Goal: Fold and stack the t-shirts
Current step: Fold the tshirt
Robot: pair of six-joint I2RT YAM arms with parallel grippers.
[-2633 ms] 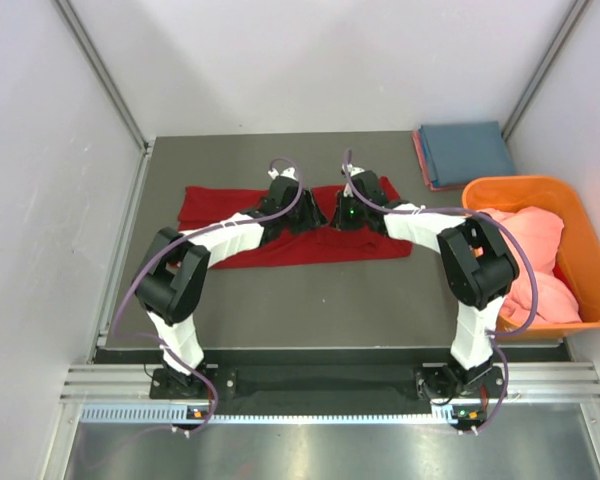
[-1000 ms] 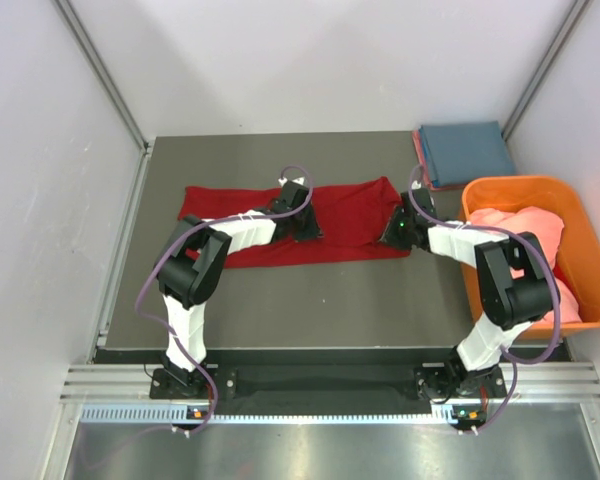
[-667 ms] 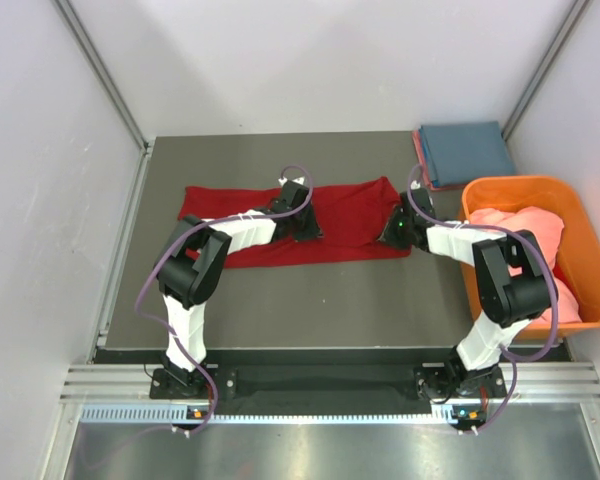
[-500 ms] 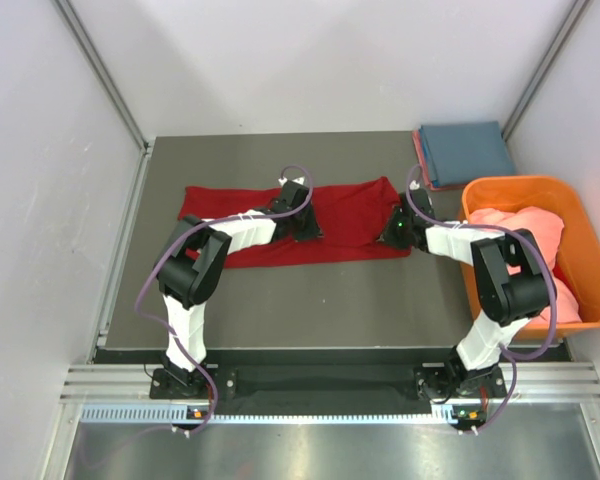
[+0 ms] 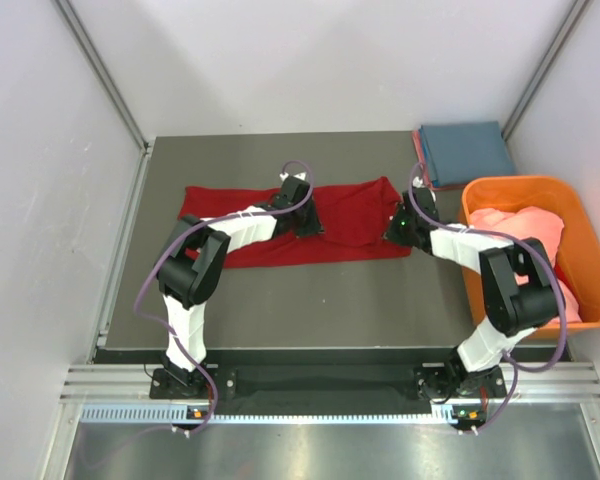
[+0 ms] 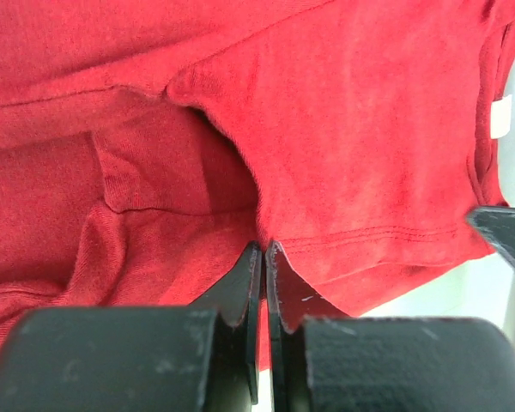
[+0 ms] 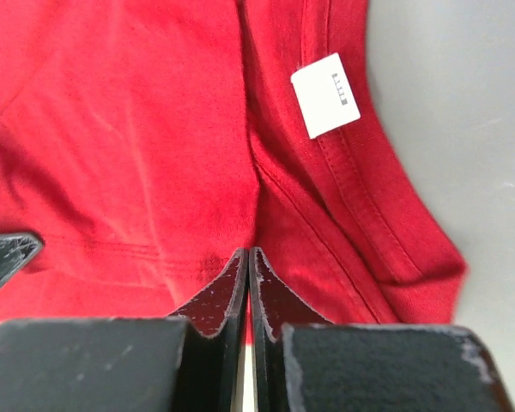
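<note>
The left fingers (image 6: pixel 240 287) pinch a folded hem near the middle of the red t-shirt (image 5: pixel 350 215), and the right fingers (image 7: pixel 219 296) clamp cloth beside its white neck label (image 7: pixel 324 94) — it lies spread across the far side of the table (image 5: pixel 310 300). Both pinches look thin: an edge could slip free on lifting, or only the top layer might rise.

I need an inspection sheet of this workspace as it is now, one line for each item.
Surface: grey table, flat.
Job's things: red shirt spread across the table; blue shirt folded at the far right corner; pink shirt crumpled in the orange tub.
Clutter: only the orange tub, at the right edge.
Pincers: left pincer and right pincer both shut on the red shirt.
Cables: purple cables looped along both arms.
Surroundings: white walls.
</note>
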